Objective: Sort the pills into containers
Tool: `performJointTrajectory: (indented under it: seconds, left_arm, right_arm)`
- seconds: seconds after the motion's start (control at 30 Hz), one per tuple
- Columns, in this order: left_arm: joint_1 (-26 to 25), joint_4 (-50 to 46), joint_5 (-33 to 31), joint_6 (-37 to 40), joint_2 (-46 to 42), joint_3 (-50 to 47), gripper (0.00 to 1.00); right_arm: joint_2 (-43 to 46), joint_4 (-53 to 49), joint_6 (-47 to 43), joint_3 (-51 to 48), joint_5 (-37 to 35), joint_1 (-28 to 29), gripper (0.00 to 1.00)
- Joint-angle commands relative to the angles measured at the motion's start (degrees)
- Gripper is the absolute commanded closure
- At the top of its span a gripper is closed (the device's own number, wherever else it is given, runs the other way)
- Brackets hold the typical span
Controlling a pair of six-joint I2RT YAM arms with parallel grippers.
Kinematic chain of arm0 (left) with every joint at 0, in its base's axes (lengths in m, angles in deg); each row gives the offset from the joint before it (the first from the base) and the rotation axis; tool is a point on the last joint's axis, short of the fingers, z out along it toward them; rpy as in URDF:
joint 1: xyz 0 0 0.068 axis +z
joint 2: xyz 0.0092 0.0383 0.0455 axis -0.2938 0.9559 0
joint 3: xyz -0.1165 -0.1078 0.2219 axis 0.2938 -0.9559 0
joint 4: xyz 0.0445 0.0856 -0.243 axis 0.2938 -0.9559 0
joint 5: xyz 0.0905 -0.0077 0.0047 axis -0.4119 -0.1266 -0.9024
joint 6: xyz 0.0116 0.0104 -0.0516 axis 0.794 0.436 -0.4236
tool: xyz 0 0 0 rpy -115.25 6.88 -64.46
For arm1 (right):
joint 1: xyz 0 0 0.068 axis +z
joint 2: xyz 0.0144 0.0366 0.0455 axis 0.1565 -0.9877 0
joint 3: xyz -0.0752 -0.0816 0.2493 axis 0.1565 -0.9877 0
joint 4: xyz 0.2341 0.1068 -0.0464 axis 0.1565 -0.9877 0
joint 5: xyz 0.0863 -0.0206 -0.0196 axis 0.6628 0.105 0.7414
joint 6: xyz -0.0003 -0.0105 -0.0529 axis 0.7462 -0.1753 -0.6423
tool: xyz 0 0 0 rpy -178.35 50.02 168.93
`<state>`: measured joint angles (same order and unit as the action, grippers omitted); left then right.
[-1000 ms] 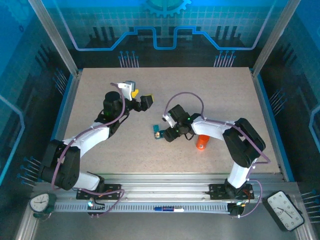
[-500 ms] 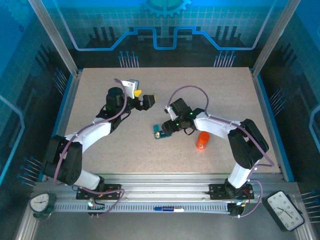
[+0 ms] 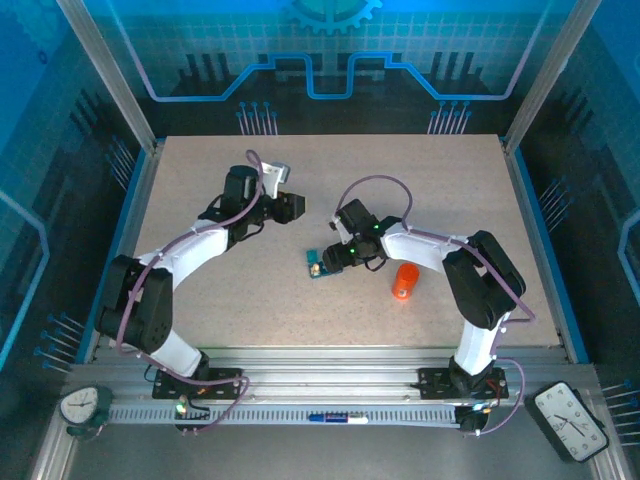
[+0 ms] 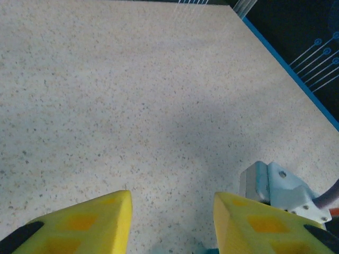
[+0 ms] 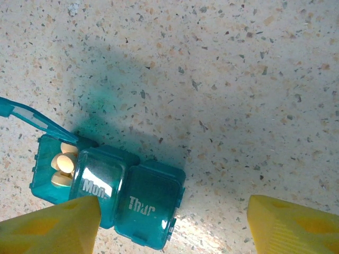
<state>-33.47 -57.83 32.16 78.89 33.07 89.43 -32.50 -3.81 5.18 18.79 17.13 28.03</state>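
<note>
Lying on the speckled table, the teal pill box has one end lid flipped open over pale pills; its "Mon" and "Thur" compartments are closed. The right gripper hovers over the box, spread wide and empty. An orange bottle stands near the box's right. The left gripper, parted and empty, sits beyond the box's far-left side.

The left arm and the right arm are both built of white links between black joints, and a thin purple cable loops along each. The left gripper and the right gripper have yellow wedge-shaped fingers; the left ones carry darker orange squares.
</note>
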Motion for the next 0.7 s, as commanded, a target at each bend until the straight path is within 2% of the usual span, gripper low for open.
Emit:
performJointTrajectory:
  seconds: [0.0,0.67]
  left_arm:
    - [0.04,-7.49,4.22,1.23,3.80,4.54,1.00]
    - [-4.41,-21.25,3.44,3.83,11.17,7.84,1.00]
  right_arm:
    - [-1.16,-0.47,1.03,-0.93,0.13,-0.50,0.26]
    - [-3.04,0.51,1.50,-2.50,-0.01,-1.27,0.28]
